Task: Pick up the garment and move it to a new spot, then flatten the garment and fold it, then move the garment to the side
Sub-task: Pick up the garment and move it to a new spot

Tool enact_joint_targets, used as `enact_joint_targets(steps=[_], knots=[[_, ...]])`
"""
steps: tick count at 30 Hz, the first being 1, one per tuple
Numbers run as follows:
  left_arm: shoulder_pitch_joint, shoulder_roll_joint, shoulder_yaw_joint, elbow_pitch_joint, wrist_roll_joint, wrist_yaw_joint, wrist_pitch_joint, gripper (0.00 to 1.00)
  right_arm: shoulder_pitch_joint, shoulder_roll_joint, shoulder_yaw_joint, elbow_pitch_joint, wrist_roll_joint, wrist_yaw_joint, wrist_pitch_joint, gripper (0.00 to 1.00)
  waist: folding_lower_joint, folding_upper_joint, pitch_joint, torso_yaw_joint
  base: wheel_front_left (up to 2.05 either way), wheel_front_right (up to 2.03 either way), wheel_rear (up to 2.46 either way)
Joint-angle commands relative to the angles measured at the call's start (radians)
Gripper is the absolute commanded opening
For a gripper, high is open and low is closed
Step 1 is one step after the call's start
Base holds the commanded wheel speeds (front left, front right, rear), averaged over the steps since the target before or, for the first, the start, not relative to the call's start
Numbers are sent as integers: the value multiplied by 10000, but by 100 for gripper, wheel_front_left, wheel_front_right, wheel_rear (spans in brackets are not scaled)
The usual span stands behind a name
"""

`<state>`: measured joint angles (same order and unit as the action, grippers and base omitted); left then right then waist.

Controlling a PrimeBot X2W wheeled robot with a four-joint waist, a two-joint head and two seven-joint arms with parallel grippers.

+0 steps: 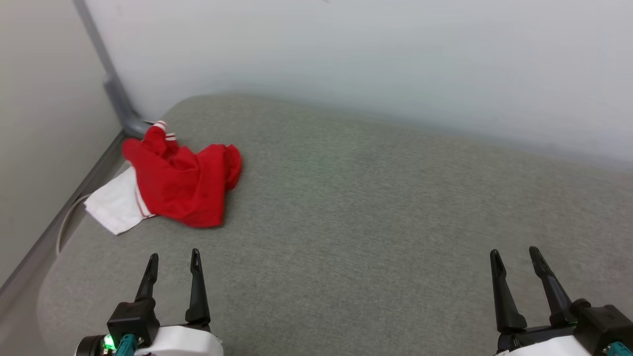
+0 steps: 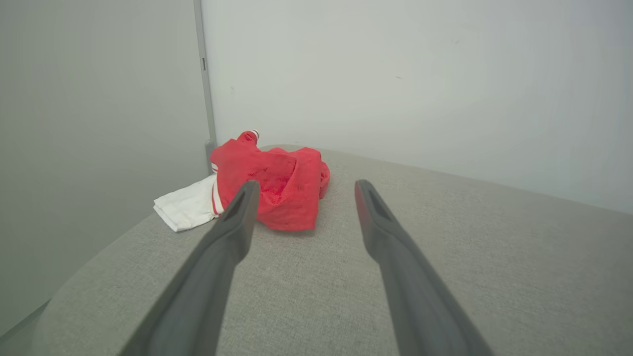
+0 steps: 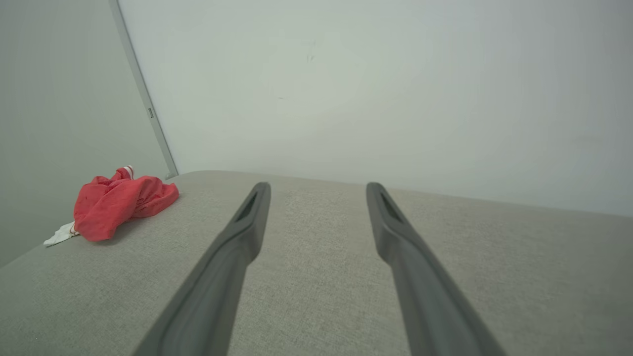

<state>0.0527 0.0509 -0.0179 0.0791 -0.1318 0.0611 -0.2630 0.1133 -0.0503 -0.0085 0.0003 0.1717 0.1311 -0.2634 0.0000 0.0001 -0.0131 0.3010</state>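
We see the garment (image 1: 185, 185) crumpled at the far left corner of the grey padded surface (image 1: 376, 222) — one white sleeve out; left gripper (image 1: 173, 259) and right gripper (image 1: 516, 256) both spread, empty — well apart from it.

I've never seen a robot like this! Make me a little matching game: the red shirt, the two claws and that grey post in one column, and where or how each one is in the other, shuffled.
Things:
1. garment
2. left gripper
3. right gripper
4. grey post

Places and states:
A. open, low right in the head view, far from the garment
B. tall and thin, just beyond the garment
C. crumpled near the far left corner of the padded surface
D. open, low left in the head view, the garment ahead of it

Pairs: 1-C, 2-D, 3-A, 4-B.
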Motion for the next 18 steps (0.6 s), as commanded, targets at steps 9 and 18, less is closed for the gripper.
enact_joint_targets(steps=[9,18], knots=[[102,-10,187,37,-169,-60,-28,100,3,1,125,-93,-97,-7,-21,100,0,-1,86,1165,0,0,0],[115,-10,328,39,-195,-121,-28,100,2,2,202,-100,-128,-5,-21,100,0,-1,142,1811,0,0,0]])
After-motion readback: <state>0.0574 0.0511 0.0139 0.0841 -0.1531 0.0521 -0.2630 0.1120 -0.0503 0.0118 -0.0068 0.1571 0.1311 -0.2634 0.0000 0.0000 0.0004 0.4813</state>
